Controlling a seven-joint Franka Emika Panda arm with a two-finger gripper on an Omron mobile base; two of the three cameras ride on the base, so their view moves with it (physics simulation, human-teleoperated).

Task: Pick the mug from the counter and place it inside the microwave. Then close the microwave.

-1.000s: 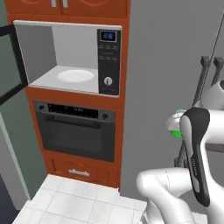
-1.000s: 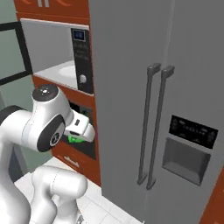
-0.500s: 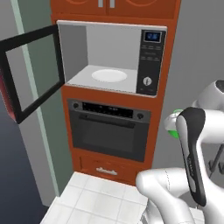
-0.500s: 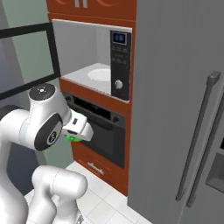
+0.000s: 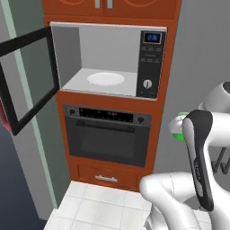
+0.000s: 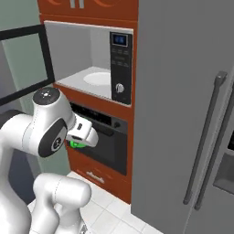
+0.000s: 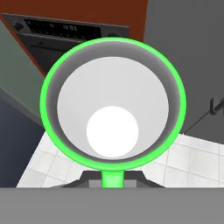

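1. Mug aside, the biggest thing in sight is the grey fridge (image 6: 183,105), which stands to the right of the red-brown cabinet column (image 5: 173,58) and carries long vertical bar handles (image 6: 205,141).
2. The cabinet column holds the microwave (image 5: 108,58) at the top, with a black wall oven (image 5: 108,137) right under it and a small drawer (image 5: 107,177) below that.
3. The microwave's dark glass door (image 5: 27,83) is swung wide open to the left; its grey inside holds a white round plate (image 5: 105,79), and the side panel (image 5: 150,63) with a blue display and a knob sits at the right.
4. White tiles (image 5: 99,204) cover the floor in front of the column.
5. The white arm (image 6: 45,130) is bent in front of the wall oven, lower than the microwave opening.
6. The hand (image 7: 113,181) is pressed together on the mug's handle, at the bottom of the hand view.
7. The mug (image 7: 113,103), bright green with a white inside, is held in the air, out in front of the oven and well apart from the microwave; its open mouth faces the hand camera.
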